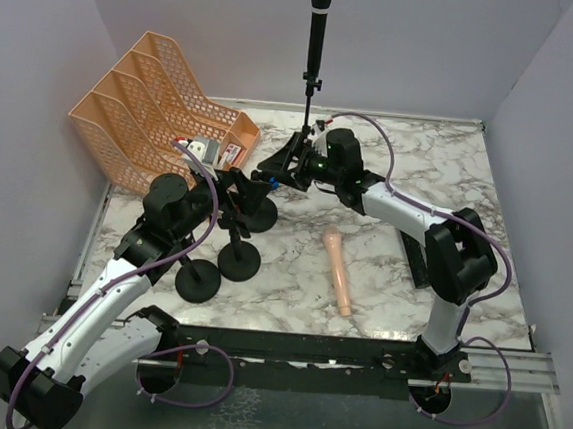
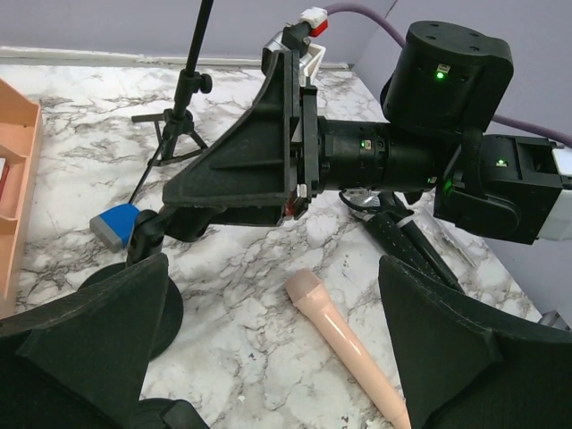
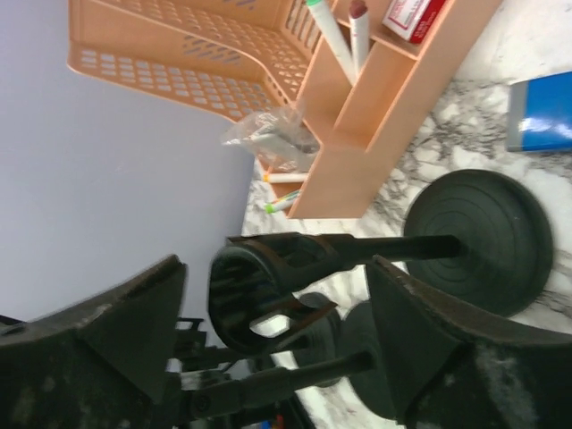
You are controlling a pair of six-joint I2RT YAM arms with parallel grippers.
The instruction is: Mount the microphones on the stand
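Note:
One black microphone (image 1: 320,7) stands upright on the tripod stand (image 1: 307,106) at the back. A pale pink microphone (image 1: 340,271) (image 2: 344,344) lies flat on the marble table (image 1: 291,275). Black microphones (image 2: 409,243) lie beneath the right arm. Three round-base stands (image 1: 239,263) cluster left of centre. My right gripper (image 1: 279,162) (image 3: 277,268) is open, its fingers on either side of one stand's clip head (image 3: 255,286) without gripping it. I cannot tell whether that clip holds anything. My left gripper (image 1: 236,196) (image 2: 273,268) is open and empty, high above the table.
An orange desk organizer (image 1: 166,104) (image 3: 268,71) with pens and small boxes fills the back left corner. A small blue block (image 2: 114,224) lies by the stand bases. Grey walls close in on three sides. The right arm (image 2: 447,134) reaches across in front of the left gripper.

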